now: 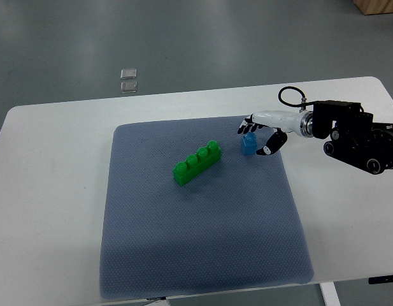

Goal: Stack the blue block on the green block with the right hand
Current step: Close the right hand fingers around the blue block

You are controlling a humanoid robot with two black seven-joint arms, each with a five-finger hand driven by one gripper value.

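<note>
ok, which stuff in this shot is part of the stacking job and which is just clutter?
Part of the job:
- blue block, on the mat
- green block, on the mat, left of the blue one
- right hand, fingers around the blue block

Just lying about:
- grey mat under both blocks
- white table
- two small clear items on the floor beyond the table

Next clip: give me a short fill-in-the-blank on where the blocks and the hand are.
1. The green block has ____ studs on top.
2. The right hand is at the ____ block.
3. Both blocks lie on a grey ____.
4. The blue block is to the picture's ____ of the green one.
Missing words: four; blue; mat; right
</note>
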